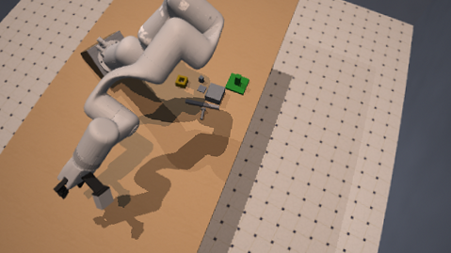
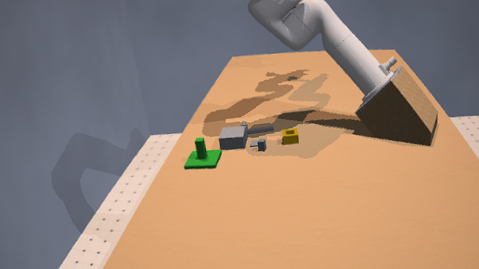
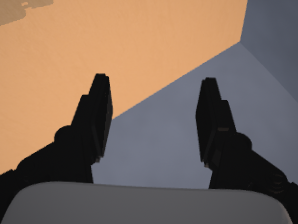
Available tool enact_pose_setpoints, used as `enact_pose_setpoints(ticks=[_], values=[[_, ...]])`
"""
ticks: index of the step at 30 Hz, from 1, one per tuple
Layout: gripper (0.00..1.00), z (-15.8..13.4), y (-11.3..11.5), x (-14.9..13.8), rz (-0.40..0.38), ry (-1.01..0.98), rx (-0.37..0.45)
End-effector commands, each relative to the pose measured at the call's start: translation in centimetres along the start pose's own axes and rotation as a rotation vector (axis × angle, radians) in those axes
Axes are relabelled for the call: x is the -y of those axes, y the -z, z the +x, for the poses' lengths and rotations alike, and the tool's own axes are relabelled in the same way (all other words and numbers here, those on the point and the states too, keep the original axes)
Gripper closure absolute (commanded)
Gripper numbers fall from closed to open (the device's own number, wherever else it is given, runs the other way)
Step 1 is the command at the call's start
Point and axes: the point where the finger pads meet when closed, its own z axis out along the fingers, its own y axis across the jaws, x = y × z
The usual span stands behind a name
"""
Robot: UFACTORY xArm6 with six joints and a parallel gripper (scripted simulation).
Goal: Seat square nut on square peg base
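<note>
A small yellow square nut with a square hole lies on the tan table, also seen in the exterior view. The green base with its upright square peg stands to the nut's right, apart from it, and shows in the exterior view. My gripper hangs high in the air, far from both. In the wrist view its two black fingers stand apart with nothing between them. Below them are only the table's surface, its edge and the grey floor beyond. The nut and peg are not in the wrist view.
A grey block sits between nut and peg, with small grey pieces and a flat grey bar beside it. The arm's base stands at the table's far left. Dotted white floor panels flank the table.
</note>
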Motion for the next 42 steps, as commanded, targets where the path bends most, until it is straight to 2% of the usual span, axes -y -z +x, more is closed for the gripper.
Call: enact_pose_setpoints(ticks=[1, 10, 12, 18, 24, 27, 29, 33, 38, 42], values=[[0.4, 1.3, -0.3, 1.8, 0.032, 0.061, -0.011], [0.4, 5.5, -1.1, 9.8, 0.166, 0.321, -0.053], [0.4, 5.5, -1.1, 9.8, 0.166, 0.321, -0.053], [0.4, 8.0, -0.7, 17.4, 0.273, 0.572, -0.095], [0.4, 9.1, 0.7, 25.9, 0.376, 0.878, -0.15], [0.4, 9.0, 1.8, 30.3, 0.42, 1.049, -0.181], [0.4, 9.0, 1.8, 30.3, 0.42, 1.049, -0.181], [0.4, 8.1, 3.6, 35.8, 0.466, 1.291, -0.228], [0.4, 5.9, 6.0, 41.8, 0.495, 1.609, -0.293], [0.4, 3.6, 7.9, 45.7, 0.49, 1.867, -0.35]])
